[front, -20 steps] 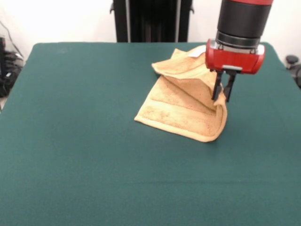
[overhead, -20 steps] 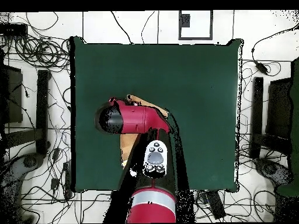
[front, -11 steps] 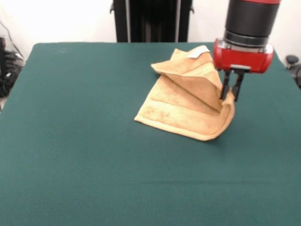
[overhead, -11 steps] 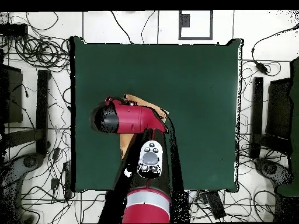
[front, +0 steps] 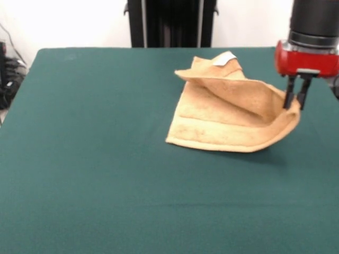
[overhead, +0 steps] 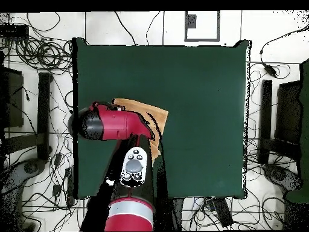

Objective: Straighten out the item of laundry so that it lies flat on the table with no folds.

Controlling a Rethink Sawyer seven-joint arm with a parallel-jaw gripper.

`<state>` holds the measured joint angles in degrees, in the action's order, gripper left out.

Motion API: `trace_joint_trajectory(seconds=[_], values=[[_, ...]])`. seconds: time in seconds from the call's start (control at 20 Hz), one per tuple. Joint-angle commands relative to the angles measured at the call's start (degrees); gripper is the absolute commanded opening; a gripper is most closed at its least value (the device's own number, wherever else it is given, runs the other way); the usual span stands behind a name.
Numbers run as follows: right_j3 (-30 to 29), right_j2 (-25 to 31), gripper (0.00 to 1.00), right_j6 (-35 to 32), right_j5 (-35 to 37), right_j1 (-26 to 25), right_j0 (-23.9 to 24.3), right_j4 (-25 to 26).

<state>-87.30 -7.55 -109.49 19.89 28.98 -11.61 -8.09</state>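
While overhead hides it, hand (front: 295, 101) pinches towel (front: 228, 114)

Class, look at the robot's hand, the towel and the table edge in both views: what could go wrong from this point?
1. The hand holds the towel by one raised corner close to the table's side edge; pulling further could drag cloth over that edge.
2. The grip covers only a little fabric, so it might slip.
3. A folded flap with the white tag lies on top; pulling may slide the whole towel rather than open that fold.
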Motion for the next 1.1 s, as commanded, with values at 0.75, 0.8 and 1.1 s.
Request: trace_joint_trajectory(seconds=[0.75, 0.8, 1.1], values=[[-0.7, 2.5, 0.0, -13.1, -4.3, -5.9, -0.6, -5.7], [-0.7, 2.2, 0.0, -13.3, -4.3, -6.0, -0.8, -5.8], [-0.5, 1.6, 1.0, -13.3, -3.9, -6.0, -1.1, -5.9]])
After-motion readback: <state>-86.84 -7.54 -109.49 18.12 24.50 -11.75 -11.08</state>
